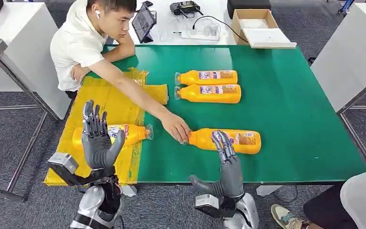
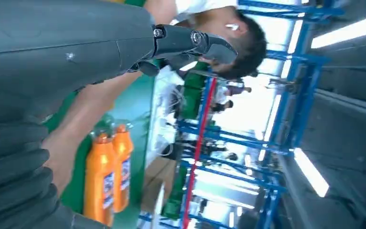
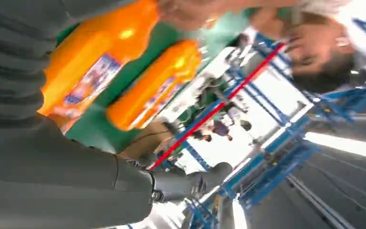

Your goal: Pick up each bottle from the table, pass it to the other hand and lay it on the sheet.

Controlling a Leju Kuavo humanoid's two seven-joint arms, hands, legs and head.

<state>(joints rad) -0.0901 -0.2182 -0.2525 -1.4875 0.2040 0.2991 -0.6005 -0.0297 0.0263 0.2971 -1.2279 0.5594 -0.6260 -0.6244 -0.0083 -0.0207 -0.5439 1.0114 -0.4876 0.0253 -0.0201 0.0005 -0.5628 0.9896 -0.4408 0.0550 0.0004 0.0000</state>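
Note:
Several orange bottles lie on the green table (image 1: 290, 95). One bottle (image 1: 128, 133) rests on the yellow sheet (image 1: 105, 100) at the table's left end, partly behind my left hand (image 1: 96, 138), which is raised with fingers spread and holds nothing. Another bottle (image 1: 240, 140) lies near the front edge; a person's hand (image 1: 175, 127) touches its cap end. My right hand (image 1: 226, 164) stands upright in front of that bottle, fingers extended and empty. Two more bottles (image 1: 208, 77) (image 1: 209, 93) lie side by side mid-table, also seen as bottles (image 2: 107, 176) (image 3: 124, 62) in the wrist views.
A person in a white shirt (image 1: 76, 43) sits at the table's far left corner, arm stretched across the sheet. A cardboard box (image 1: 255, 24), a tablet (image 1: 144, 21) and cables lie on the white table behind. Someone's shoe (image 1: 286, 217) shows at the lower right.

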